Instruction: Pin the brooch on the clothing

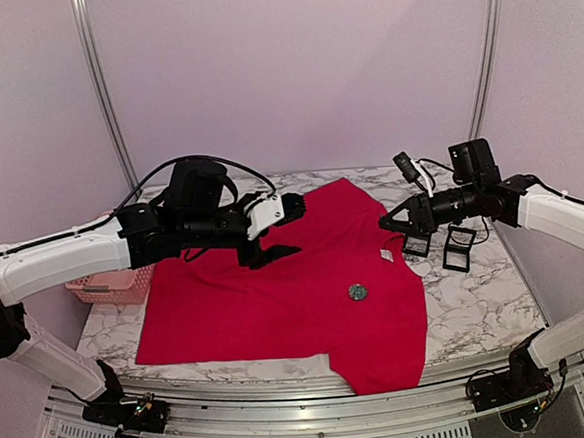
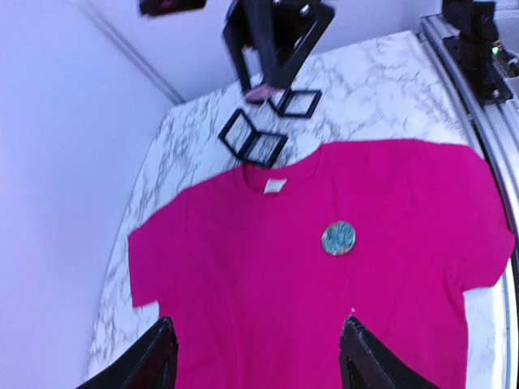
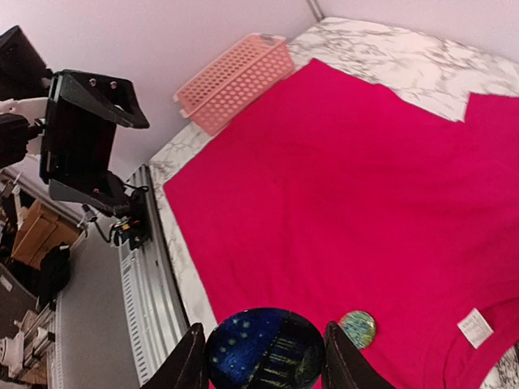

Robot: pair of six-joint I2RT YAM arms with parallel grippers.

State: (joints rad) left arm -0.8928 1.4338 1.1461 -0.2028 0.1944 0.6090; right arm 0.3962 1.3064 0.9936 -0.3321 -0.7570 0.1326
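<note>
While the red T-shirt [image 1: 278, 300] lies flat on the counter [image 1: 468, 297], L gripper [image 2: 259, 365] hangs wide and empty above its hem end. R gripper [image 3: 263, 371] clamps a dark-blue brooch [image 3: 263, 344] near the collar, w/ a teal brooch [image 1: 357, 292] on the chest.

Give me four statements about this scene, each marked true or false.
The right claw grips a dark blue round brooch. True.
The left claw holds the red T-shirt. False: it hangs open above it, empty.
A small teal brooch lies on the T-shirt near its white neck label. True.
The pink basket sits on the T-shirt. False: it stands beside it.
</note>
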